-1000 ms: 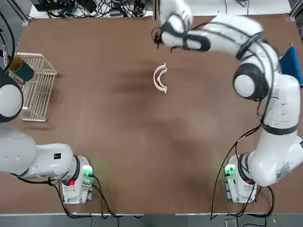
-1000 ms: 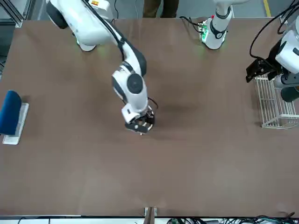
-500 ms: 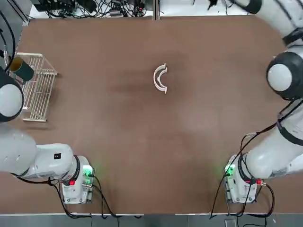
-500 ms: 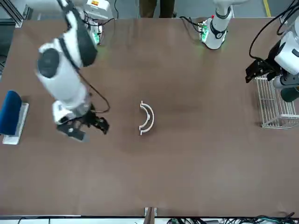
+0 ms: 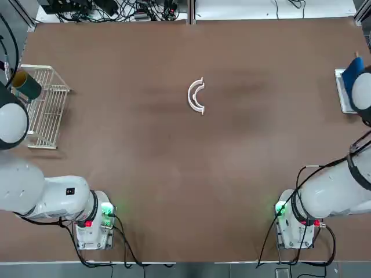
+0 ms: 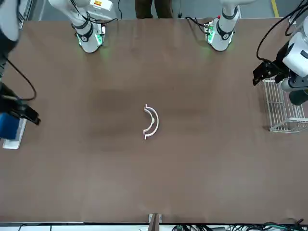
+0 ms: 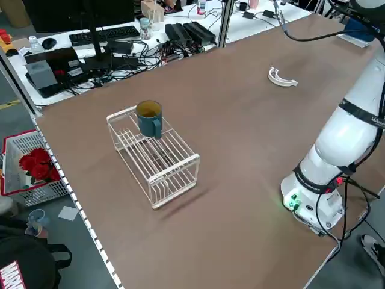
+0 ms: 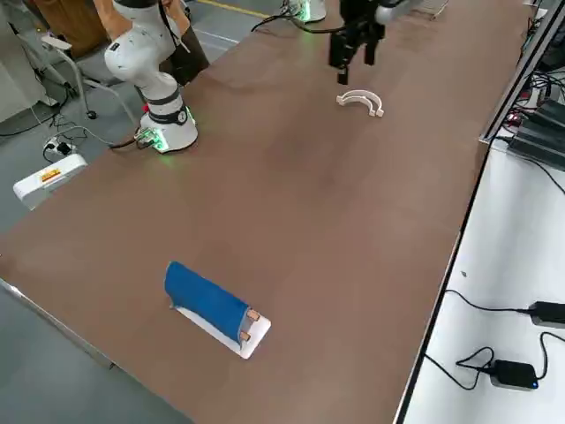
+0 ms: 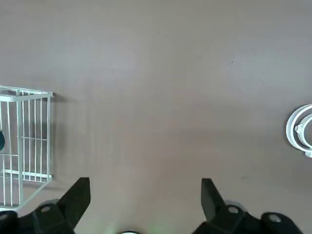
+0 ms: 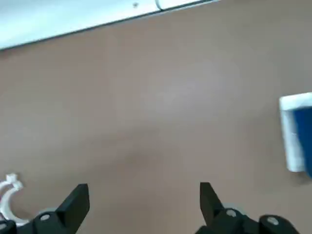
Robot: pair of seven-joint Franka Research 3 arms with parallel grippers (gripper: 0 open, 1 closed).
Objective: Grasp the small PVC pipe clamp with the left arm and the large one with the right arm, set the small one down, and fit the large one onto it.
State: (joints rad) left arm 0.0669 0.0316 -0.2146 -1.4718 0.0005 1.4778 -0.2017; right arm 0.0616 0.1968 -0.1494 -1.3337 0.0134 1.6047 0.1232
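Note:
The large clamp (image 5: 189, 95) and the small PVC pipe clamp (image 5: 197, 100) lie nested as white half-rings at the far middle of the table, the small one inside the large one's arc. They also show as one pair of clamps (image 6: 151, 121). Neither gripper touches them. My right gripper (image 6: 28, 115) hangs far off at the table's right edge, beside the blue block; the right wrist view shows the right gripper (image 10: 144, 197) open and empty. My left gripper (image 6: 264, 74) hovers by the wire rack, and the left wrist view shows the left gripper (image 9: 145, 195) open and empty too.
A wire rack (image 5: 45, 107) with a teal mug (image 5: 26, 86) on it stands at the left edge. A blue block on a white base (image 5: 349, 87) sits at the right edge. Bare brown tabletop surrounds the clamps on all sides.
The right arm has swung away from above the clamps out to the table's right edge, leaving them uncovered. The clamps and the left arm have not moved.

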